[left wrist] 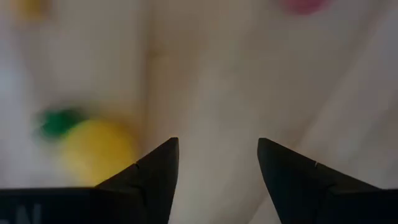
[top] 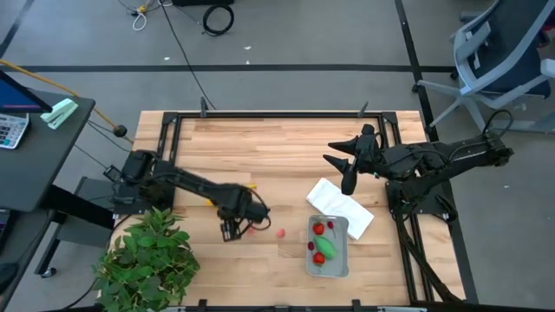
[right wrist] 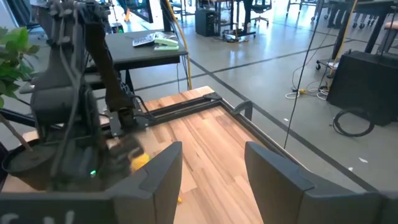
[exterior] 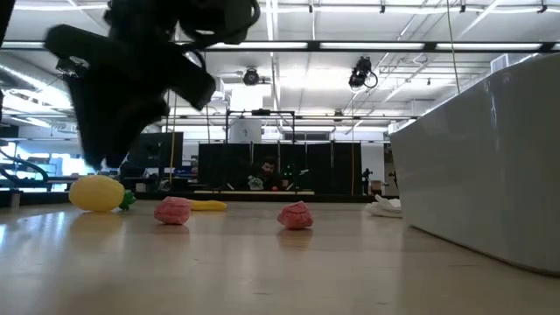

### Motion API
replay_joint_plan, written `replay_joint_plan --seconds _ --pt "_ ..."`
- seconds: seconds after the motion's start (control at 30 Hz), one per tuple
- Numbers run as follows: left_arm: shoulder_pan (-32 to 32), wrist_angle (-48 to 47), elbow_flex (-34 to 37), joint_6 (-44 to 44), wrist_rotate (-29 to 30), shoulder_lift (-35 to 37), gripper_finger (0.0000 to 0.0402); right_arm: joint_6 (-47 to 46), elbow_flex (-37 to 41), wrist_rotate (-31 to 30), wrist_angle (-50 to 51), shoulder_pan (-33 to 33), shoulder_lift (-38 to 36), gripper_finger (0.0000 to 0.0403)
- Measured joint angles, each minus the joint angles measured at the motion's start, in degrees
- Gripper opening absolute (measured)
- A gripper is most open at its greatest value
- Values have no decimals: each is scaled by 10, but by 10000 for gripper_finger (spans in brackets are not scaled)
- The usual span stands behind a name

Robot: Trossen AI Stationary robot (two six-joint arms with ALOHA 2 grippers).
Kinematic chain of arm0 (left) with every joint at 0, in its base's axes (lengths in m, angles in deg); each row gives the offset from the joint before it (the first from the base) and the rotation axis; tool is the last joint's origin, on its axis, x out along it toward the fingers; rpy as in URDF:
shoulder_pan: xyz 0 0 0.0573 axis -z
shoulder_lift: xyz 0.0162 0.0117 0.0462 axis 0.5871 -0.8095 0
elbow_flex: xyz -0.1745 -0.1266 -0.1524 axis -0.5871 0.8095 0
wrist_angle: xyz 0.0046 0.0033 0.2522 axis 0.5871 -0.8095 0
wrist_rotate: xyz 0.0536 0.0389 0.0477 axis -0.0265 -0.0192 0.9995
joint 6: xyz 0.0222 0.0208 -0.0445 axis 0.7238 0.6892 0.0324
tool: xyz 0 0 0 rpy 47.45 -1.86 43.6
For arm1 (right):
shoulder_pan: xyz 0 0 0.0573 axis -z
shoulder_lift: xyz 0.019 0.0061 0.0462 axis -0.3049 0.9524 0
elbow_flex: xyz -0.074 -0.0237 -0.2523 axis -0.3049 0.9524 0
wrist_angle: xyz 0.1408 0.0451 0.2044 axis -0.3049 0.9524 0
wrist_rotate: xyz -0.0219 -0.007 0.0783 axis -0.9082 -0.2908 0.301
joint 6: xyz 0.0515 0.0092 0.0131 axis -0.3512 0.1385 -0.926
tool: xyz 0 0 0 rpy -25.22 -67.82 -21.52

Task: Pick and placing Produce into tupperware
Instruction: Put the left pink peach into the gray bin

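Left gripper [top: 232, 230], jaws wide and empty, hung over loose produce [exterior: 172, 211] to take the next piece for the tupperware [top: 340, 256].

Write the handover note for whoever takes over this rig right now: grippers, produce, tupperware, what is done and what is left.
Left gripper: open, empty, low over the table beside the lemon.
Right gripper: open, empty, waiting above the table's far right.
Tupperware: near right; holds several red pieces and the green oval.
Done: those.
Left: lemon, thin orange piece, two loose red ones on the table.
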Motion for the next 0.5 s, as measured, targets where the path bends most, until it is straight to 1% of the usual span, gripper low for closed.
replay_joint_plan --seconds 0.1,0.2,0.27,0.37,0.5 --pt "19 78 27 0 -32 0 216 0 0 0 0 0 0 183" --pt "33 120 23 1 -34 0 209 0 0 0 0 0 0 183" --pt "38 142 16 2 -29 0 205 0 0 0 0 0 0 183" --pt "40 193 12 6 -3 0 201 0 0 0 0 0 0 183" --pt "37 219 11 57 3 -3 199 0 0 0 0 0 0 183"
